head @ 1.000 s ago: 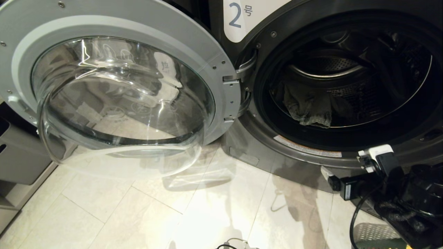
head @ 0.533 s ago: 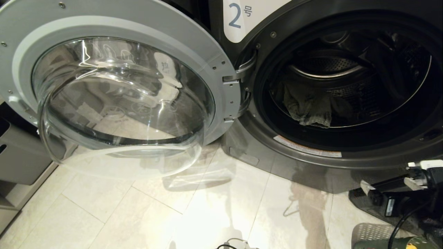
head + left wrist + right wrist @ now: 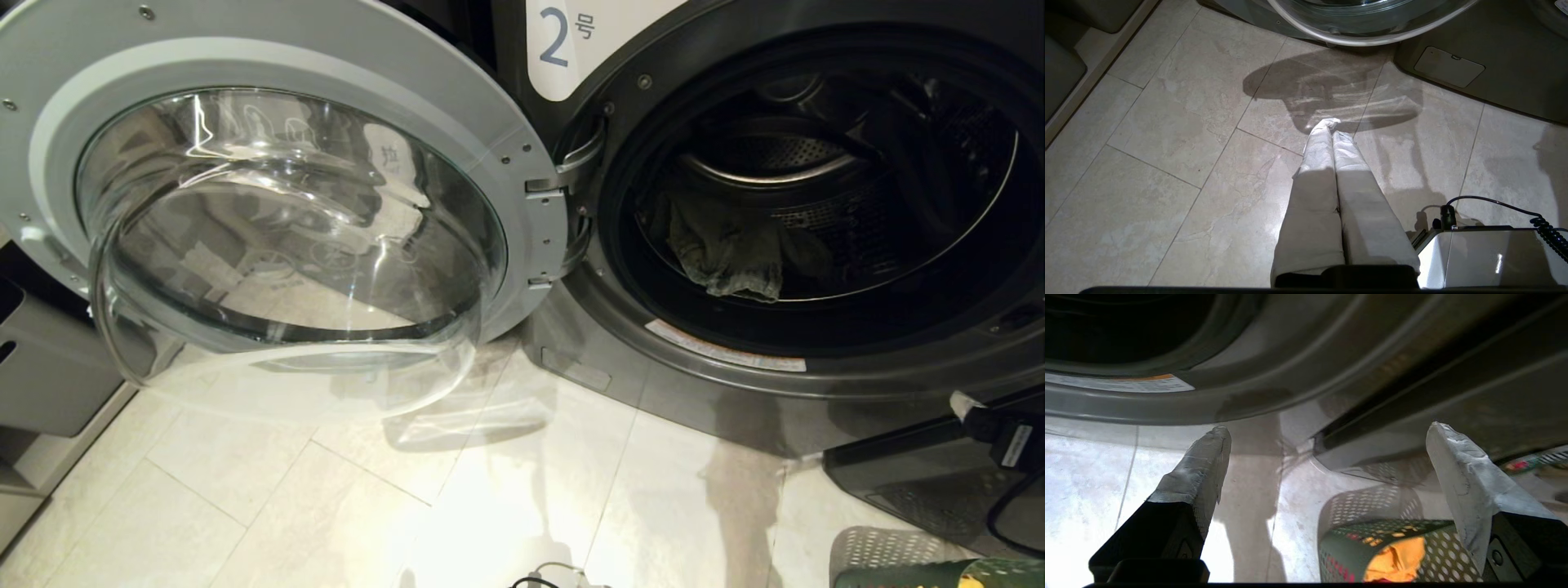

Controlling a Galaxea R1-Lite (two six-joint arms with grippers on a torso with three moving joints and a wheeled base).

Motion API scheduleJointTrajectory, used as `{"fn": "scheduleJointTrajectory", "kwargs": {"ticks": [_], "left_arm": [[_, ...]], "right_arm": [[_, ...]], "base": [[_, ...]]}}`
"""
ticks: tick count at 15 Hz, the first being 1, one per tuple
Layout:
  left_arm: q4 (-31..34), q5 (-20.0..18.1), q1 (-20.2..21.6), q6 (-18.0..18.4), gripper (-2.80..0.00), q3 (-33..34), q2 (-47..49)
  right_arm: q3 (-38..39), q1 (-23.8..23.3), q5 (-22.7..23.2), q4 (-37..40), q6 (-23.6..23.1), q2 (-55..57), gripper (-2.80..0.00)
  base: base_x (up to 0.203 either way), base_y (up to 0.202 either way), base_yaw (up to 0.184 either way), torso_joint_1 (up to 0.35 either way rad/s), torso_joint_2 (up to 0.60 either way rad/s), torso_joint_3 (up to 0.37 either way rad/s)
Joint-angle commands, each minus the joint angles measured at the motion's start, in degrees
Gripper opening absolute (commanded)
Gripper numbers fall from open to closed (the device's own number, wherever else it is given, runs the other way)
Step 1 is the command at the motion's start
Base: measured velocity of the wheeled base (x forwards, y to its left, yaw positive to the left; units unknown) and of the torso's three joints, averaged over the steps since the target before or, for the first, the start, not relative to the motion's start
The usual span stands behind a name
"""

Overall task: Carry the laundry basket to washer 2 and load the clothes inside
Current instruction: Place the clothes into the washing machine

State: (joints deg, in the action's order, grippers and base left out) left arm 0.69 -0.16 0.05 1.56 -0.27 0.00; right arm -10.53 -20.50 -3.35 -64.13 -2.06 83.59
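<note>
Washer 2 (image 3: 563,49) stands with its round glass door (image 3: 269,212) swung wide to the left. A grey garment (image 3: 722,249) lies in the drum. The green laundry basket (image 3: 906,576) sits on the floor below the washer's right side, only its rim showing in the head view. In the right wrist view the laundry basket (image 3: 1347,547) holds the clothes: a yellow-orange cloth (image 3: 1396,559), with red showing through the holes. My right gripper (image 3: 1329,428) is open and empty above the basket; one of its fingers (image 3: 967,404) shows at the head view's right edge. My left gripper (image 3: 1331,124) hangs shut over bare tiles.
A grey bin (image 3: 49,367) stands at the left beyond the open door. The dark lower front of the next machine stands beside the basket, to the right of washer 2. My white base (image 3: 1486,257) with a coiled cable is beside the left gripper. Pale floor tiles (image 3: 326,506) fill the foreground.
My right arm has drawn away from the washer's lower rim, going right and down until only a finger remains in the head view. The garment in the drum and the door stay put.
</note>
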Motion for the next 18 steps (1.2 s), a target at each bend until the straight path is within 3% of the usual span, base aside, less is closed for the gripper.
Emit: {"fn": "scheduleJointTrajectory", "kwargs": {"ticks": [1,7,10,11,15,18], "left_arm": [[0.01,-0.02,0.04,0.02,-2.8,0.0,0.09],[0.01,0.01,0.04,0.02,-2.8,0.0,0.09],[0.01,-0.02,0.04,0.02,-2.8,0.0,0.09],[0.01,-0.02,0.04,0.02,-2.8,0.0,0.09],[0.01,-0.02,0.04,0.02,-2.8,0.0,0.09],[0.01,-0.02,0.04,0.02,-2.8,0.0,0.09]], "right_arm": [[0.69,-2.3,-0.03,6.12,-0.06,-9.79,0.0],[1.33,-3.01,0.13,40.52,-0.27,-29.92,0.0],[1.61,-0.13,-0.3,42.38,-0.35,-32.89,0.0],[2.42,1.28,-0.53,42.7,-0.52,-34.17,-2.8],[1.61,3.15,-5.26,49.52,-1.51,-38.91,-2.8],[-1.92,3.11,-5.6,59.33,-1.47,-41.86,-2.8]], "base": [[0.0,0.0,0.0,0.0,0.0,0.0],[0.0,0.0,0.0,0.0,0.0,0.0],[0.0,0.0,0.0,0.0,0.0,0.0],[0.0,0.0,0.0,0.0,0.0,0.0],[0.0,0.0,0.0,0.0,0.0,0.0],[0.0,0.0,0.0,0.0,0.0,0.0]]}}
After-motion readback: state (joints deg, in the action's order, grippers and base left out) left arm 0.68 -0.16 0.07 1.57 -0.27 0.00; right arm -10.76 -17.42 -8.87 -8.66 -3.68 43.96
